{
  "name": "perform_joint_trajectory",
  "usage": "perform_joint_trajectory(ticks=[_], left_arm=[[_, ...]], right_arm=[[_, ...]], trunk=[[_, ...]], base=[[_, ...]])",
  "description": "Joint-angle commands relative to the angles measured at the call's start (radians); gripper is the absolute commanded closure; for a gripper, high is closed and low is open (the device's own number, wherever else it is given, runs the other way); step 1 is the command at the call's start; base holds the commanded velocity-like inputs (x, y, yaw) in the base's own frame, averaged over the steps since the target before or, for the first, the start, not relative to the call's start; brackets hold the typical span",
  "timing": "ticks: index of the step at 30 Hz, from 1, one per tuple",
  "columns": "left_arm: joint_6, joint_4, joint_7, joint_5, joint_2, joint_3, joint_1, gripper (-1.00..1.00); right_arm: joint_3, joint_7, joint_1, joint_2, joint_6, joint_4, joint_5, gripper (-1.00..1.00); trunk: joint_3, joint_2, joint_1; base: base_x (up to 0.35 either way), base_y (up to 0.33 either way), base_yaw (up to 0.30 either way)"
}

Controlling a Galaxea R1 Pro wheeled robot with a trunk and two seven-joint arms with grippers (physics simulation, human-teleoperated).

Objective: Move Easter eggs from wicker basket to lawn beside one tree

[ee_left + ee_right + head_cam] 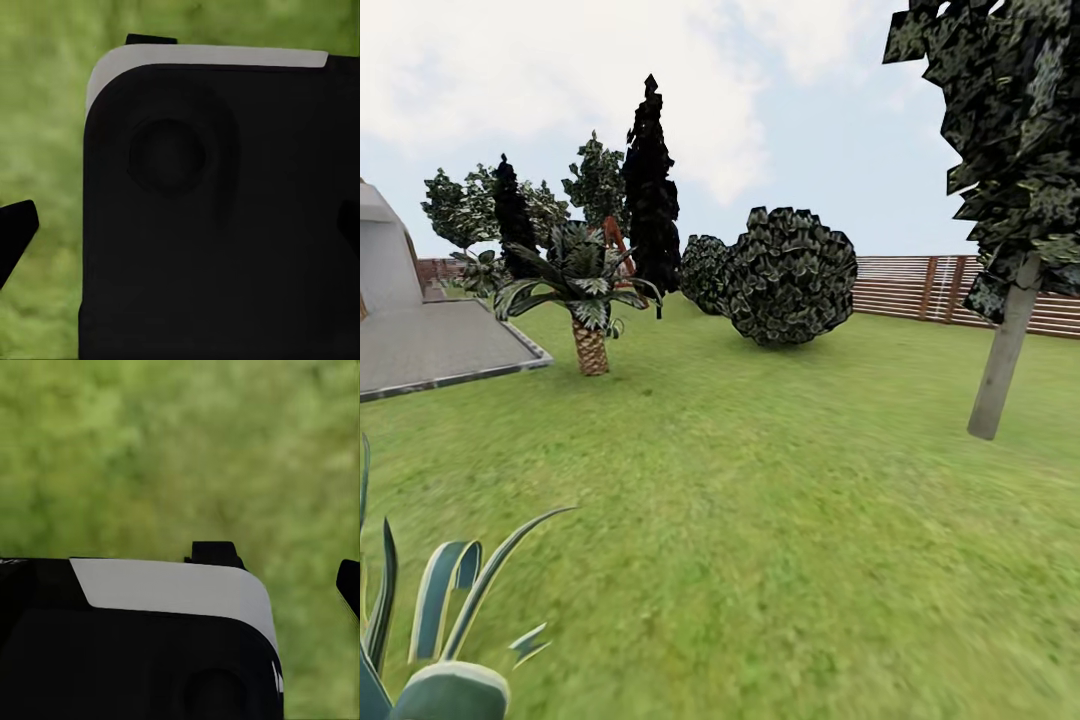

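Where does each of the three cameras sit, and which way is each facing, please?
Head view: on the robot's head, facing forward over the lawn toward a palm, bush, fence and grey-trunked tree.
Left wrist view: on the left arm, facing the black robot body over grass.
Right wrist view: likewise, black-and-white body.
Both wrist views share blurred grass.

The lawn (pixel 780 520), short mottled green grass, spreads wide from near to far, up to the slatted brown fence. At the right stands the tree (pixel 1002 350): a straight grey-brown trunk leaning slightly, rooted in the grass, its dark leafy crown hanging overhead.
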Motion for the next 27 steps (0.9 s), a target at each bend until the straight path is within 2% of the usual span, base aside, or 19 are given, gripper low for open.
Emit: perform_joint_trajectory(ticks=[1,27], left_arm=[[0.001,-0.001,-0.004,0.008,0.0,0.002,0.0,-1.0],[0.001,-0.001,-0.004,0.008,-0.001,0.001,0.0,-1.0]], right_arm=[[0.0,0.001,-0.001,0.0,-0.004,0.001,0.0,-1.0],[0.003,0.001,-0.001,0.001,-0.004,-0.004,0.003,-1.0]], trunk=[[-0.001,0.0,0.001],[-0.001,0.0,0.001]], base=[[0.329,0.062,0.0],[0.329,0.002,0.0]])
